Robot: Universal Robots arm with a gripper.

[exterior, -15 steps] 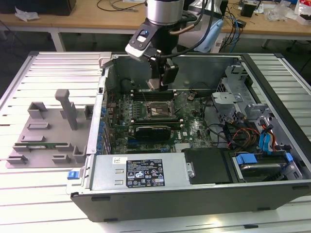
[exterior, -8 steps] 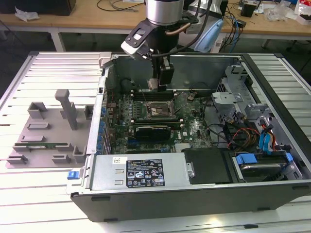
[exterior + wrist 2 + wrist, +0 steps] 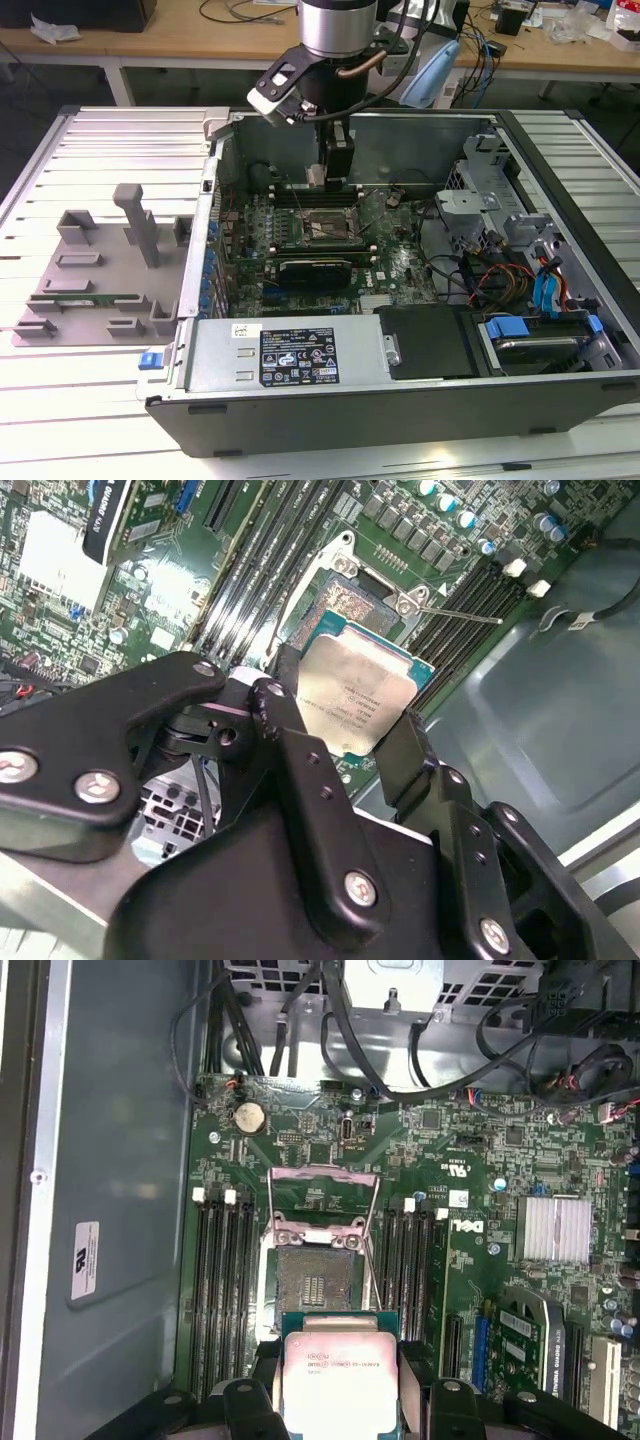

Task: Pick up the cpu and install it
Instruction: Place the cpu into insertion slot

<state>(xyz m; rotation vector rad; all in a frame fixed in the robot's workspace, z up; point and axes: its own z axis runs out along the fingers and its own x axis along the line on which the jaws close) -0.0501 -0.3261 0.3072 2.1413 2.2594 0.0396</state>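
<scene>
The cpu (image 3: 362, 692) (image 3: 340, 1380) is a flat square chip with a silvery top and a thin green rim. My gripper (image 3: 350, 712) (image 3: 340, 1388) is shut on it, one black finger on each of two opposite edges. The chip hangs tilted a little above the motherboard, beside the open socket (image 3: 314, 1288) (image 3: 352, 598), whose metal load frame is swung up. In the exterior view my gripper (image 3: 335, 172) reaches down inside the open computer case, just behind the socket (image 3: 325, 228).
Memory slots (image 3: 218, 1260) flank the socket on both sides. The case walls (image 3: 215, 190) surround the board, with a power supply (image 3: 290, 355), drive cage (image 3: 480, 200) and loose cables (image 3: 500, 275). A grey tray (image 3: 60, 315) holding a green memory stick (image 3: 95, 298) lies at the exterior view's left.
</scene>
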